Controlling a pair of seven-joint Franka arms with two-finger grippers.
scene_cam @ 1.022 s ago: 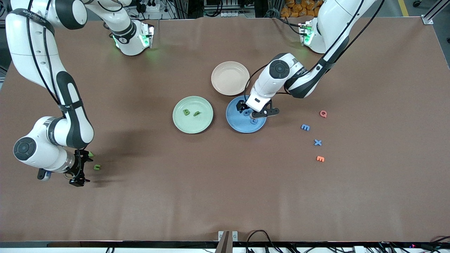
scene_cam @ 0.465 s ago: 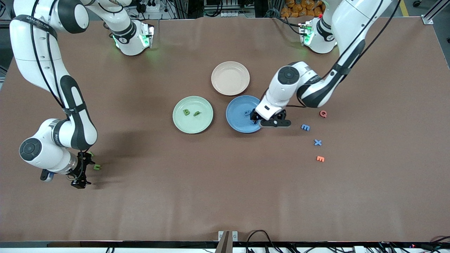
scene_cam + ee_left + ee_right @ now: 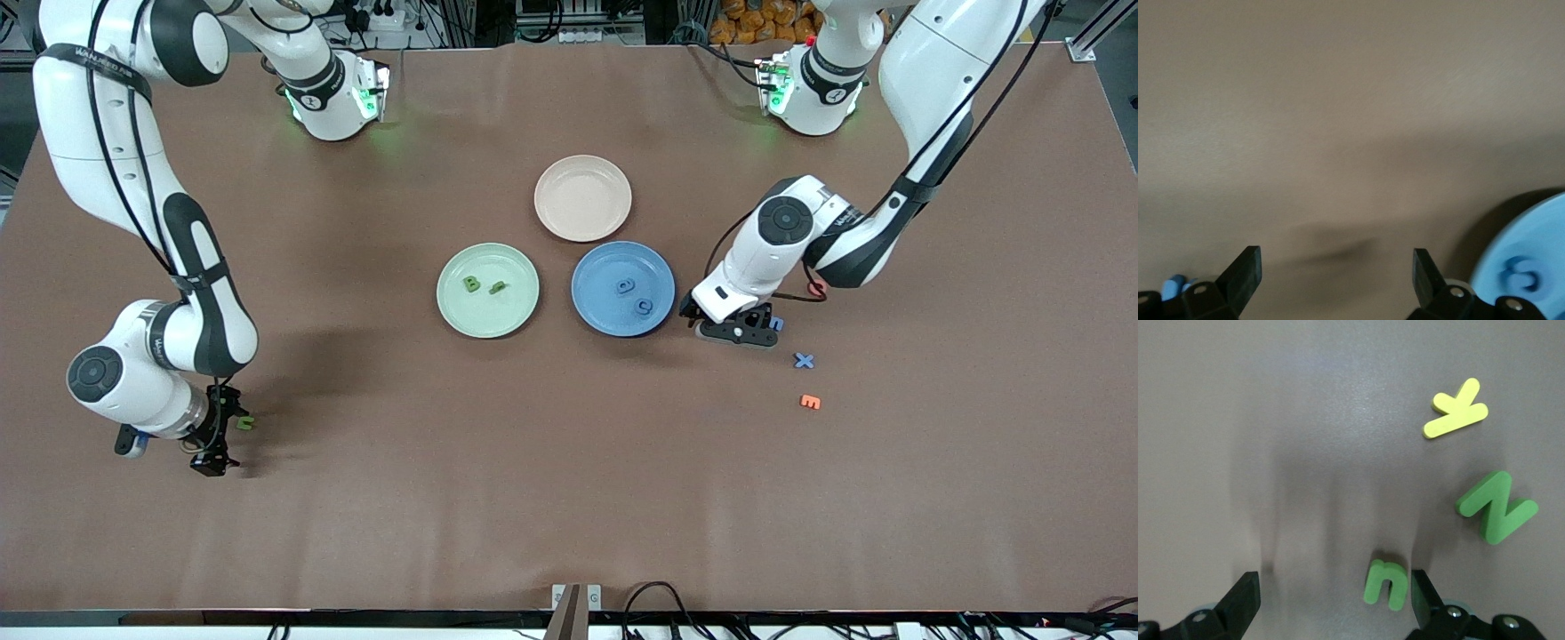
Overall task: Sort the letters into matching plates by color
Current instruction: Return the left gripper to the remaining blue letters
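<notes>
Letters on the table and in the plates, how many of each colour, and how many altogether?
Green: 4, B and another letter in the green plate, U, N
Blue: 4, a and C in the blue plate, m, X
Yellow: 1, K
Orange: 1, E
Red: 1, Q
Total: 11

Beige-pink plate [image 3: 582, 197], orange letter [image 3: 810, 402], yellow K [image 3: 1456, 409], brown table [image 3: 444, 498].
</notes>
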